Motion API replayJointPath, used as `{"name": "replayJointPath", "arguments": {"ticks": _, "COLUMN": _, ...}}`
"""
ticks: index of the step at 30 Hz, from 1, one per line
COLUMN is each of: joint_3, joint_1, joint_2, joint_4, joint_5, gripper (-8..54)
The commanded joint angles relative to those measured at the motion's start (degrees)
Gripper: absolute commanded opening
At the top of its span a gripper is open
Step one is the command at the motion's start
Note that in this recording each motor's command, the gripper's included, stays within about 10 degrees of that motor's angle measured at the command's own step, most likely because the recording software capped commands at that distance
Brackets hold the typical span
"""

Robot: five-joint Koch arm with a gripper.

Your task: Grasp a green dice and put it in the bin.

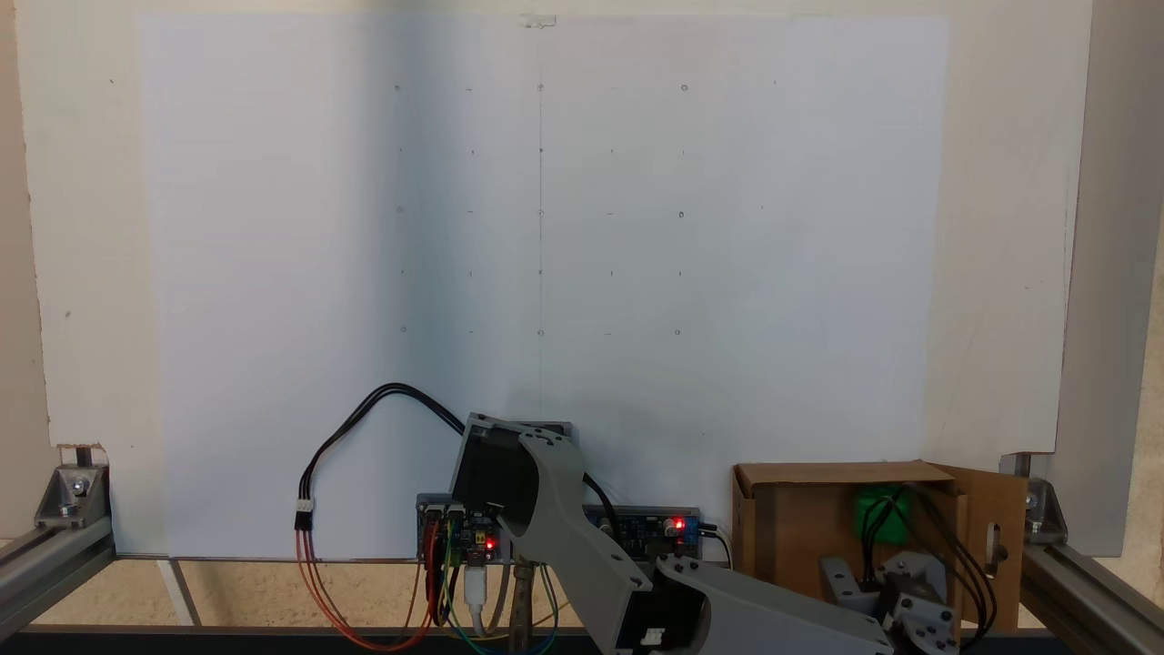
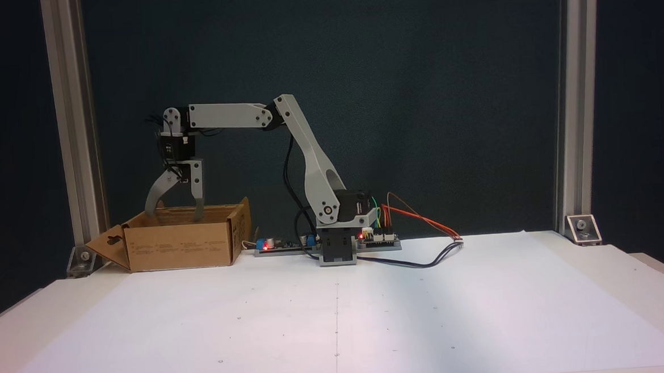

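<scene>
We find the green dice (image 1: 878,511) lying inside the bin (image 1: 784,528) at lower right of a fixed view, the gripper (image 2: 174,214) partly open and empty above it, and judge the cube light, rigid, slick, best pinched across two flat opposite faces

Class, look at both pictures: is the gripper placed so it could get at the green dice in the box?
Probably yes. The gripper hangs open over the box, its tips inside the rim, and the green dice lies on the box floor with only the cables crossing it.
</scene>
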Motion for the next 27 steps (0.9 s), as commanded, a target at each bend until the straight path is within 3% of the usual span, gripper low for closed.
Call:
{"name": "replayJointPath", "arguments": {"ticks": 1, "joint_3": -1.9, "joint_1": 0.6, "joint_2": 1.1, "joint_4": -1.1, "joint_5": -3.4, "gripper": 44.6}}
{"name": "replayJointPath", "arguments": {"ticks": 6, "joint_3": -2.1, "joint_1": -4.6, "joint_2": 11.2, "joint_4": -1.7, "joint_5": 3.8, "gripper": 43.2}}
{"name": "replayJointPath", "arguments": {"ticks": 14, "joint_3": -2.1, "joint_1": -32.9, "joint_2": 27.9, "joint_4": -2.1, "joint_5": 23.9, "gripper": 43.3}}
{"name": "replayJointPath", "arguments": {"ticks": 22, "joint_3": -1.3, "joint_1": -66.0, "joint_2": 33.5, "joint_4": -4.0, "joint_5": 28.5, "gripper": 43.5}}
{"name": "replayJointPath", "arguments": {"ticks": 27, "joint_3": 7.8, "joint_1": -86.7, "joint_2": 39.6, "joint_4": -6.4, "joint_5": 29.4, "gripper": 43.9}}
